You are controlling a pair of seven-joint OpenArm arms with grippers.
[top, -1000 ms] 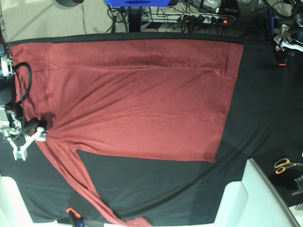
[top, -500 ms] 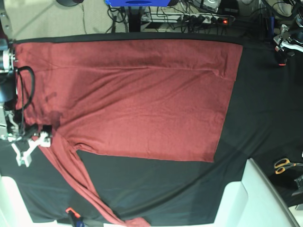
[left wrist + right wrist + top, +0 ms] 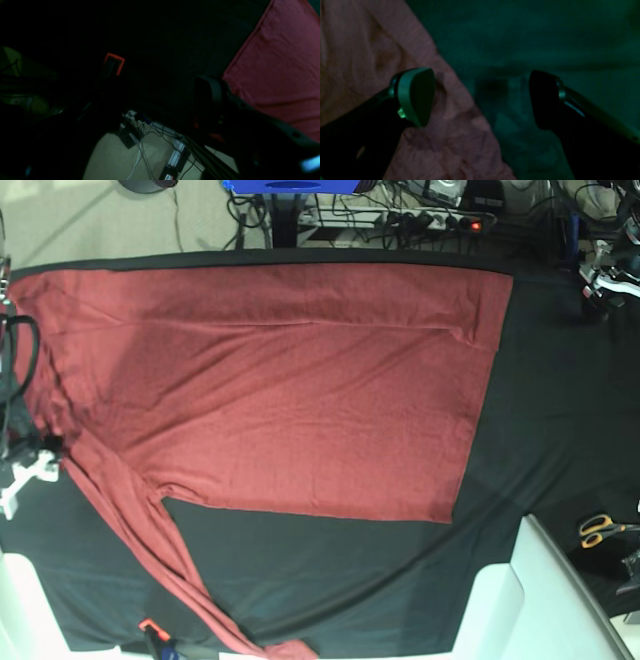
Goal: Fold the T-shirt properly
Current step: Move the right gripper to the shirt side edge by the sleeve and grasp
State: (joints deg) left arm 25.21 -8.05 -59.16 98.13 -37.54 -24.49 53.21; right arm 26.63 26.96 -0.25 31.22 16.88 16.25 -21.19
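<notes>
The rust-red T-shirt (image 3: 300,390) lies spread flat on the black cloth (image 3: 560,410), one long sleeve (image 3: 150,550) running down to the front edge. At the base view's far left my right gripper (image 3: 15,485) is open beside the shirt's shoulder. In the right wrist view one of its fingers (image 3: 416,96) hangs over the shirt's edge (image 3: 370,62) and the other over black cloth, nothing between them. My left gripper (image 3: 600,280) stands open at the far right corner, off the shirt (image 3: 275,62). In the dark left wrist view its fingers (image 3: 210,95) are apart.
Scissors (image 3: 600,530) lie at the right edge. White bins stand at the front right (image 3: 560,600) and front left (image 3: 20,600). An orange-tipped tool (image 3: 155,635) lies by the sleeve's end. Cables and a power strip (image 3: 430,220) sit on the floor behind the table.
My right arm has drawn back to the left, off the shirt's shoulder toward the view's edge, its gripper open. The left arm and the shirt stay put.
</notes>
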